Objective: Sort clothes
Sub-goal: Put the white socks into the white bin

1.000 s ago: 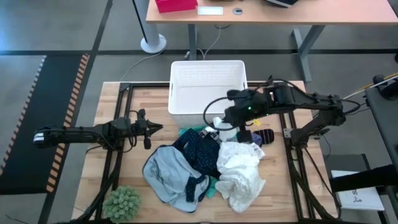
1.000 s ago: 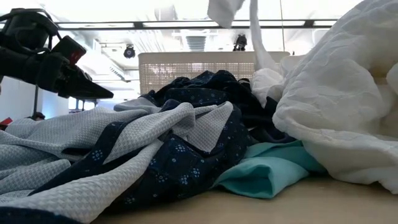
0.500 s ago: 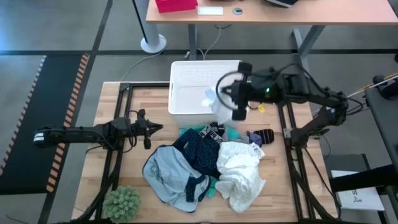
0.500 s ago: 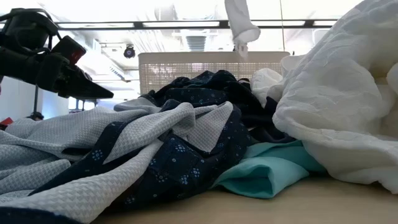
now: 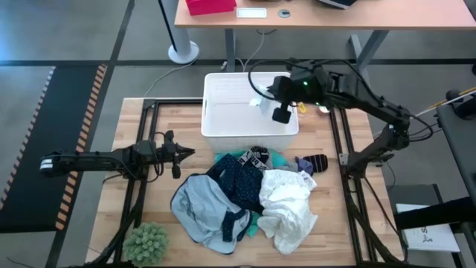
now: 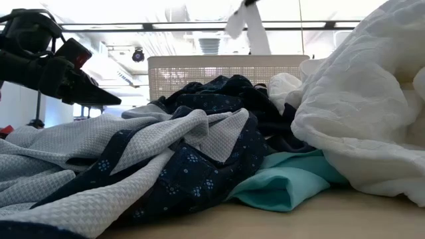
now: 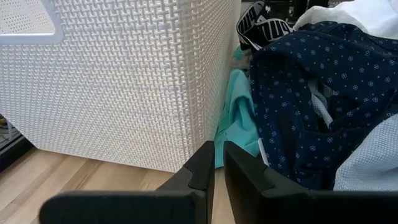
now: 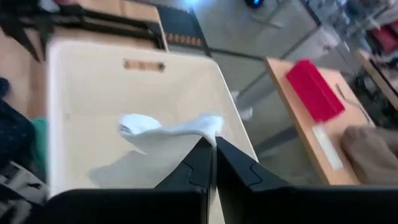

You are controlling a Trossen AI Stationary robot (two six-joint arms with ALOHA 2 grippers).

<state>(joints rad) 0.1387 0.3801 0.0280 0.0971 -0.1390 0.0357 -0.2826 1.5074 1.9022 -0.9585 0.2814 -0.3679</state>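
Observation:
My right gripper (image 5: 266,95) is high over the white slotted basket (image 5: 223,123), shut on a small white garment (image 8: 168,127) that also shows at the top of the low view (image 6: 242,23). The other clothes lie heaped on the table in front of the basket: light blue (image 5: 199,205), navy patterned (image 5: 242,182), white (image 5: 290,207), black with a lettered waistband (image 5: 256,157), turquoise (image 5: 278,158) and a dark striped sock (image 5: 317,162). My left gripper (image 5: 187,154) waits shut and level at the table's left, pointing at the heap. My right gripper pinches one end of the white garment (image 8: 208,127) between its two fingers, slanting down from above. The garment hangs below the fingers, slack and lifted clear, over the inside of the basket (image 8: 93,155).
A fuzzy green ball (image 5: 146,243) sits at the table's near left corner. Black frame rails (image 5: 141,186) run along the table's left and right sides. Beyond the far edge stands a desk with a red box (image 5: 210,7).
My right gripper has risen from just above the heap and swung toward the table's far edge, turning as it went, and now stands over the basket. The white garment has come up clear of the heap with it and swings below the fingers.

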